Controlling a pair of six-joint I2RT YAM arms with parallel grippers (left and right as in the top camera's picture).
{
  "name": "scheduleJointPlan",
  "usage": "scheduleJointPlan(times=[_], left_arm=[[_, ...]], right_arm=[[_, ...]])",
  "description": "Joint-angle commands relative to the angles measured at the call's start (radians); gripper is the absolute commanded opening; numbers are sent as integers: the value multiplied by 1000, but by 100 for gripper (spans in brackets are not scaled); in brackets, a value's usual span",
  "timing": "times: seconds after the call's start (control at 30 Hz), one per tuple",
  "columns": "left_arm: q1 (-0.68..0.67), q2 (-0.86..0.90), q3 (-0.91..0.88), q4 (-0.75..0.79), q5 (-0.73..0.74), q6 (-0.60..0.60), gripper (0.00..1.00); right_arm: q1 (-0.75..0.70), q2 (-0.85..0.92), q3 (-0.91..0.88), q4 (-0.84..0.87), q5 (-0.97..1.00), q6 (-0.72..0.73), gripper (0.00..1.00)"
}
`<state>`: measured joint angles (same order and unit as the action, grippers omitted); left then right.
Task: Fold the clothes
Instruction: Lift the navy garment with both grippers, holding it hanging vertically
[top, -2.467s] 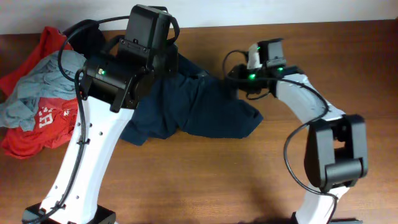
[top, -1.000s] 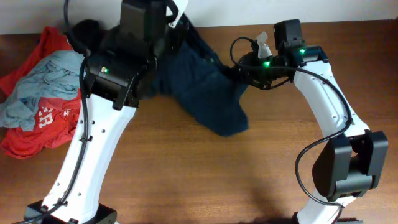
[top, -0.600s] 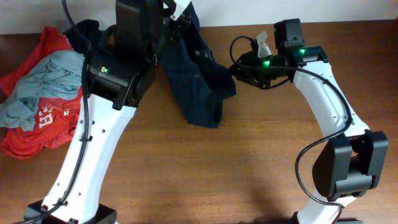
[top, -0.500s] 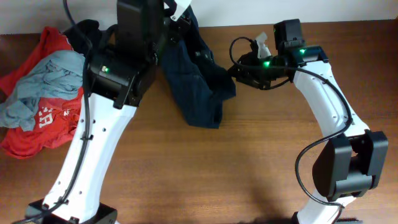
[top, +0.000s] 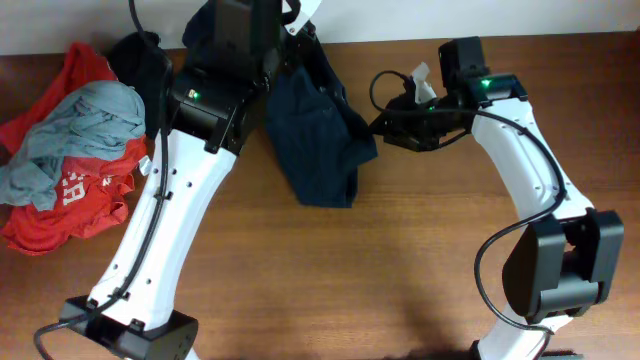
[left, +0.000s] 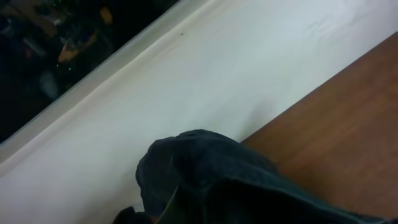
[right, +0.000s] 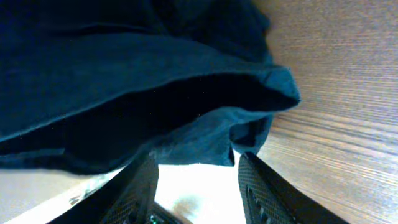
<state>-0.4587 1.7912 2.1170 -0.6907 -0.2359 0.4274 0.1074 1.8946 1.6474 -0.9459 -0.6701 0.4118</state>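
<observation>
The navy-blue clothes (top: 315, 140) hang in a narrow bunch from my left gripper (top: 290, 35), which is raised at the table's back edge. The lower end rests on the wood. In the left wrist view the dark cloth (left: 205, 168) covers the jaws, so the fingers are hidden. My right gripper (top: 382, 125) is at the garment's right edge. In the right wrist view its fingers (right: 196, 186) are apart with nothing between them, and the navy fabric (right: 124, 81) lies just beyond the fingertips.
A pile lies at the far left: a red garment with white lettering (top: 70, 190), a light grey one (top: 70, 130) and a black one (top: 140, 55). The brown table (top: 400, 280) ends at a white wall (left: 217, 62) behind.
The garment lay spread on the table. My left arm has lifted it up and back, so it now hangs bunched. My right gripper rose a little and stays beside its right edge.
</observation>
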Motion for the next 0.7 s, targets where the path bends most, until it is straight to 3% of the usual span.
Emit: scheduleJointPlan(times=[0.0, 0.67], left_arm=[[-3, -5, 18, 18, 3, 17, 1], [-3, -5, 18, 21, 0, 16, 1]], right_arm=[[-2, 27, -17, 13, 21, 7, 46], [45, 140, -28, 68, 53, 162, 46]])
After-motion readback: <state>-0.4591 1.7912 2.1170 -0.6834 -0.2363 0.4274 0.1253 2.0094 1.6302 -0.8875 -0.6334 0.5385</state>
